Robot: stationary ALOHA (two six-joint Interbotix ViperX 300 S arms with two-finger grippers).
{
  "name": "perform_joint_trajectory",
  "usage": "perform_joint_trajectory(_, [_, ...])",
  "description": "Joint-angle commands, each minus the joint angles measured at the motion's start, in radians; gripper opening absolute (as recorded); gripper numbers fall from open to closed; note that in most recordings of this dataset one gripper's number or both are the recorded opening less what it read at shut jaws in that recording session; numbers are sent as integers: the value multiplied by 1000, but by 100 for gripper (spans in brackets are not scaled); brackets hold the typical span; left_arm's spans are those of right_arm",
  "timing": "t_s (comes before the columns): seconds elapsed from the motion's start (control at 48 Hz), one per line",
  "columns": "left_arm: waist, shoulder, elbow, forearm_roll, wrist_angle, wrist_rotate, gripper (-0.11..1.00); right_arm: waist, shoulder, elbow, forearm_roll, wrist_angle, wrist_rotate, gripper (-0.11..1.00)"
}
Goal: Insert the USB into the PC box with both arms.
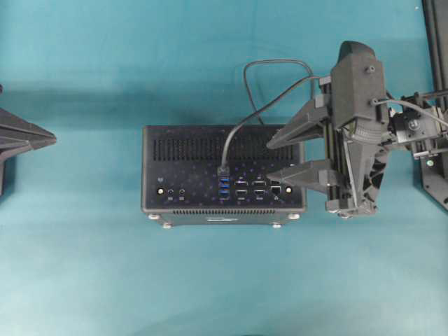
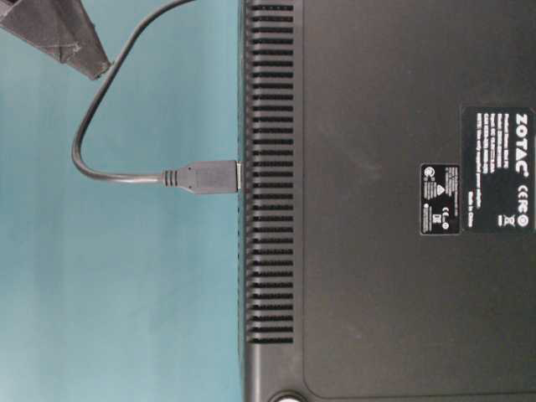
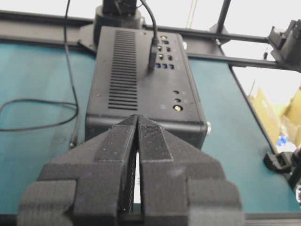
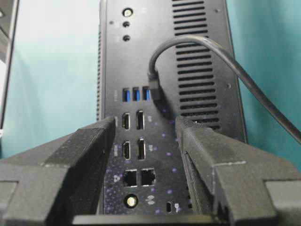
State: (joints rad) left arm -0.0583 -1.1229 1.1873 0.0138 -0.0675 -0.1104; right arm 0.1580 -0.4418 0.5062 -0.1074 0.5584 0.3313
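left gripper (image 1: 49, 140) at left edge, well clear of computer box, fingers pressed together, nothing held | computer box (image 1: 189, 150) at centre on teal table (image 1: 84, 266) | cable (image 1: 262, 108) plugged in among blue ports mid-box | right gripper (image 1: 269, 159) over box's right end, fingers apart, nothing held

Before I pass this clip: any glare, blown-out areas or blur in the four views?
Overhead: evenly lit, sharp, soft shadow band behind the PC box. Table-level: sharp, label text readable, USB plug crisp. Left wrist: background above the table blown out white, left gripper close and soft. Right wrist: pale washed-out patch upper left, right gripper slightly blurred.
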Motion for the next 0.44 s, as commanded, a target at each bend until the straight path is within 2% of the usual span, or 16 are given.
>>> perform_joint_trajectory(0.0, [-2, 8, -12, 3, -6, -2, 0, -2, -11, -9, -2, -8, 0, 61])
perform_joint_trajectory(0.416, [-2, 8, -11, 3, -6, -2, 0, -2, -11, -6, -2, -8, 0, 61])
